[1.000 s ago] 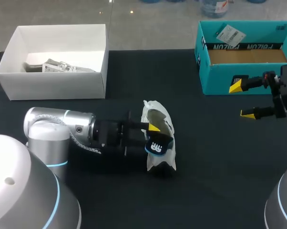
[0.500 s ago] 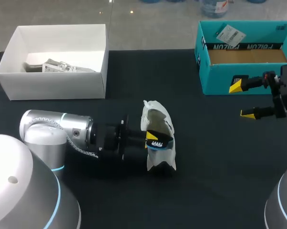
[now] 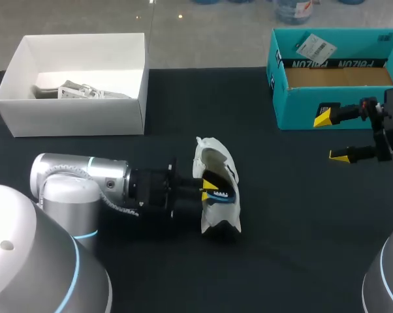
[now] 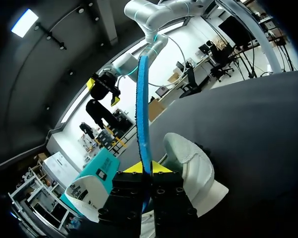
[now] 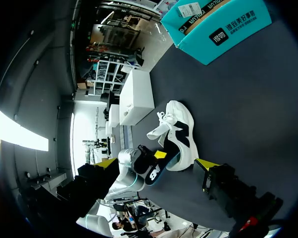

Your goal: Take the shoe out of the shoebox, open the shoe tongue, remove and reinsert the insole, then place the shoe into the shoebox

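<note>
Shoe point(image 3: 215, 156): lies on the dark desk point(image 3: 281, 215) at the middle, out of the teal shoebox point(image 3: 294, 107) at the far right.
Insole point(image 4: 141, 109): blue, held edge-on and stood over the shoe's opening.
Left fingers point(image 4: 137, 168): closed tight on the insole's near end, 1 on each face.
Right fingers point(image 3: 322, 117): spread wide and holding nothing, just in front of the shoebox.
Handling: the insole looks thin, light and floppy, so I judge a pinch low at 1 end steers it best. The shoe seems soft-sided and could slide; hold it by the heel.
Change: 1 s ago the insole lay flat with its print upward. Since then the left wrist has rolled it on edge and down into the shoe. The right arm has not moved.
</note>
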### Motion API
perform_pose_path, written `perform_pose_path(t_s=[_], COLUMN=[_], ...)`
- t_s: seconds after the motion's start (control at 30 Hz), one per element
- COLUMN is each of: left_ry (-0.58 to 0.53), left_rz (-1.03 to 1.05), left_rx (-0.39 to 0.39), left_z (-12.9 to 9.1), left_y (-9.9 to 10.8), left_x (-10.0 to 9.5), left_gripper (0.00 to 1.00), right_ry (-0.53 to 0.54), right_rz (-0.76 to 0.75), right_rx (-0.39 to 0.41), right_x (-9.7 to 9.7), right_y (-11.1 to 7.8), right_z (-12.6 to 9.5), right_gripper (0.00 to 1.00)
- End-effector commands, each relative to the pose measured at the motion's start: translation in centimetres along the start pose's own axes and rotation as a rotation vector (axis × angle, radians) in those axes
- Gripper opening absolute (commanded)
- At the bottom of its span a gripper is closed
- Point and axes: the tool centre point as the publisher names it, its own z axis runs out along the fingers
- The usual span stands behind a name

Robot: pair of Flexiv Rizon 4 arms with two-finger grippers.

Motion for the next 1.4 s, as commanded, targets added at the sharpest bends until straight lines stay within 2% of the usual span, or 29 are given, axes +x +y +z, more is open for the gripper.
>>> perform_pose_path(t_s=[0.03, 0.3, 0.37, 0.47, 0.53, 0.73, 0.77, 0.83, 0.87, 1.03, 1.4], left_ry=[-0.016, -0.023, -0.02, -0.023, -0.027, -0.022, -0.019, -0.01, -0.006, 0.008, -0.011], left_rz=[0.001, 0.0, -0.001, 0.006, 0.013, 0.03, 0.031, 0.03, 0.029, 0.026, 0.057], left_rx=[-0.02, -0.049, -0.04, -0.027, -0.017, 0.003, 0.003, -0.001, -0.003, -0.014, -0.086], left_z=[0.4, 0.4, 0.2, 0.0, -0.2, -0.3, -0.3, -0.2, -0.2, 0.1, 1.4], left_y=[0.8, 1.4, 0.8, 0.0, -0.6, -1.6, -1.6, -1.4, -1.2, -0.5, 1.8], left_x=[-0.1, -0.2, -0.3, -0.6, -0.8, -0.8, -0.7, -0.4, -0.3, 0.3, 0.0], left_gripper=[0.0, 0.0, 0.37, 0.41, 0.4, 0.27, 0.22, 0.02, 0.0, 0.0, 0.0], right_ry=[-0.003, -0.003, -0.003, -0.003, -0.003, -0.003, -0.003, -0.003, -0.003, -0.003, -0.003], right_rz=[0.002, 0.002, 0.002, 0.002, 0.002, 0.002, 0.002, 0.002, 0.002, 0.002, 0.002], right_rx=[-0.001, -0.001, -0.001, -0.001, -0.001, -0.001, -0.001, -0.001, -0.001, -0.001, -0.001], right_x=[0.0, 0.0, 0.0, 0.0, 0.0, 0.0, 0.0, 0.0, 0.0, 0.0, 0.0], right_y=[-0.1, -0.1, -0.1, -0.1, -0.1, -0.1, -0.1, -0.1, -0.1, -0.1, -0.1], right_z=[0.1, 0.1, 0.1, 0.1, 0.1, 0.1, 0.1, 0.1, 0.1, 0.1, 0.1], right_gripper=[1.0, 1.0, 1.0, 1.0, 1.0, 1.0, 1.0, 1.0, 1.0, 1.0, 1.0])
